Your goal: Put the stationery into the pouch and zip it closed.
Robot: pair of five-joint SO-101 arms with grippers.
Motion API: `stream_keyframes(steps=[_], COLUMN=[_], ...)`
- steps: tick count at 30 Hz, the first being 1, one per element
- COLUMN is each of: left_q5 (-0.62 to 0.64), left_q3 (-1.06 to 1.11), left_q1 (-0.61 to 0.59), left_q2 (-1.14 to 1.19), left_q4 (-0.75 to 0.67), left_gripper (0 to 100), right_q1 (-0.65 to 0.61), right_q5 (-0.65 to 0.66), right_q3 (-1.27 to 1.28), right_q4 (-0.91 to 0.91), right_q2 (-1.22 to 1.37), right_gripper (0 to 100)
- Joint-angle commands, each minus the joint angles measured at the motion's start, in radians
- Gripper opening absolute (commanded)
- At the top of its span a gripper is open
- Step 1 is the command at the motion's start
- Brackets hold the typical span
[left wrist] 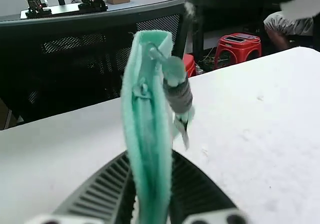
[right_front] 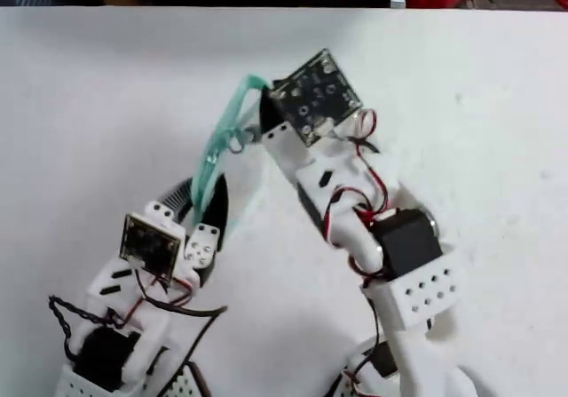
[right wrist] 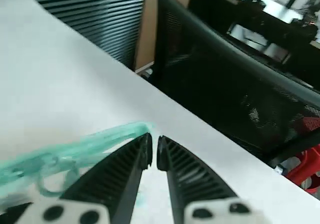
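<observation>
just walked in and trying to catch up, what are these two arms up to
The two arms have a flat, teal, see-through mesh pouch between them, turned on its edge above the white table. The left gripper is clamped on one end of it. The right gripper sits at the opposite end with its jaws nearly together. It is hard to tell whether it is actually pinching the pouch or its zip there.

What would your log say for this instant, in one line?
left hand: gripping teal mesh zip pouch, held on edge | right hand: at pouch's far end
</observation>
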Motion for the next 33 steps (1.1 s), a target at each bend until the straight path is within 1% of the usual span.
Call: stream_keyframes(steps=[1, 3, 5, 7, 9, 11, 16, 21, 24, 28, 31, 33], left_q5=[-0.009, -0.009, -0.009, -0.009, -0.009, -0.009, -0.009, -0.009, -0.009, -0.009, -0.009, -0.009], left_q3=[-0.009, -0.009, -0.009, -0.009, -0.009, -0.009, -0.008, -0.005, -0.008, -0.008, -0.008, -0.008], left_q1=[0.015, 0.015, 0.015, 0.015, 0.015, 0.015, 0.015, 0.015, 0.013, 0.015, 0.015, 0.015], left_q2=[0.008, 0.008, 0.008, 0.008, 0.008, 0.008, 0.008, 0.008, 0.008, 0.008, 0.008, 0.008], left_q4=[0.018, 0.018, 0.02, 0.021, 0.021, 0.021, 0.023, 0.025, 0.037, 0.038, 0.038, 0.044], left_gripper=[2, 2, 2, 2, 2, 2, 2, 2, 2, 2, 2, 2], right_q1=[0.05, 0.042, -0.012, -0.111, -0.203, -0.257, -0.288, -0.308, -0.357, -0.36, -0.366, -0.36], right_q5=[0.009, 0.011, 0.011, 0.012, 0.057, 0.097, 0.189, 0.259, 0.356, 0.45, 0.559, 0.597], right_q3=[-0.058, -0.058, -0.1, -0.172, -0.227, -0.245, -0.256, -0.344, -0.433, -0.523, -0.562, -0.591], right_q4=[-0.035, -0.015, 0.081, 0.231, 0.332, 0.374, 0.424, 0.498, 0.618, 0.674, 0.768, 0.792], right_q2=[-0.001, -0.013, -0.036, -0.064, -0.077, -0.073, 0.062, 0.186, 0.248, 0.334, 0.407, 0.455], right_gripper=[1.7, 1.7, 2.8, 10.4, 19.3, 21.4, 22.3, 32.4, 29.3, 19.7, 19.0, 20.6])
